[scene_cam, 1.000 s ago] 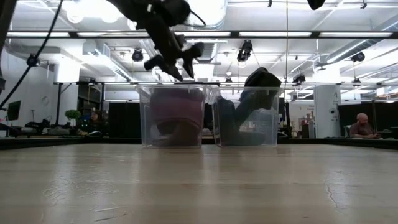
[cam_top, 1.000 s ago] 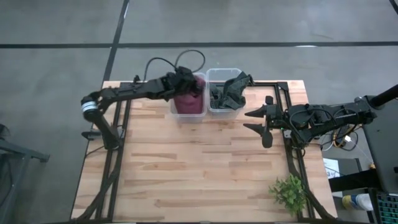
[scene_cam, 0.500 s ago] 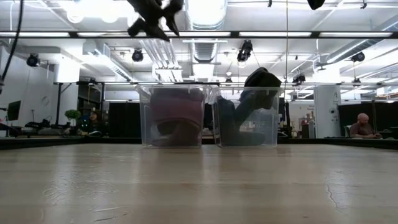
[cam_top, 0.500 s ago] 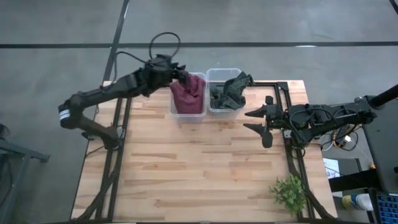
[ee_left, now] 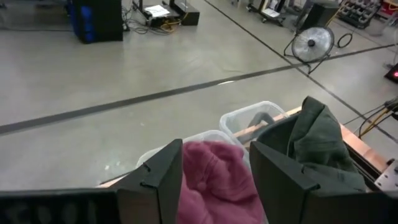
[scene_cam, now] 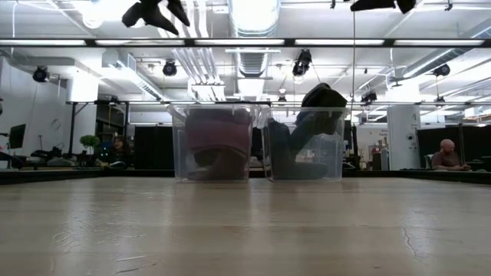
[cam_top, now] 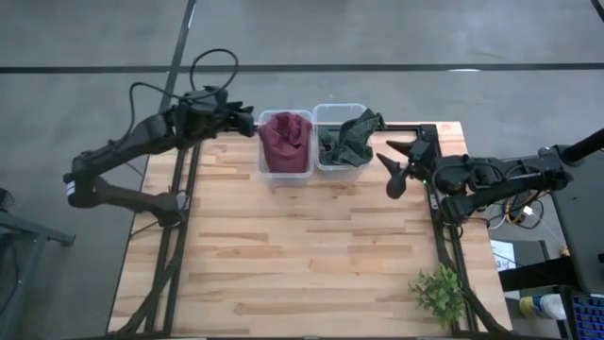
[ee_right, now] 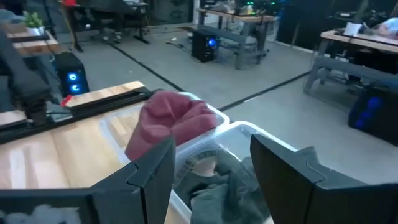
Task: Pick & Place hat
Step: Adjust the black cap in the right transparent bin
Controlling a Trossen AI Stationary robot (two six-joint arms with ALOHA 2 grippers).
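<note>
Withdrawn from the left bin (cam_top: 286,144), the left gripper (cam_top: 247,120) hangs empty, jaws apart. Its maroon hat (cam_top: 285,138) lies inside; the green hat (cam_top: 351,135) seemingly overhangs the neighbouring bin and could snag the open right gripper (cam_top: 392,166).

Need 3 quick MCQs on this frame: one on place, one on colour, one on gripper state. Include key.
1. Where is the green hat?
A. in the right-hand bin, draped over its rim
B. flat on the table
C. in the left gripper

2. What colour is the hat in the left-hand bin?
A. yellow
B. maroon
C. white

3. How is the left gripper?
A. shut on a hat
B. open, holding nothing
C. resting on the table

Key: 1 A, the green hat sits in the right-hand bin, spilling over its edge. 2 B, the maroon hat fills the left-hand bin. 3 B, the left gripper has its fingers apart beside the bins, off the table.
</note>
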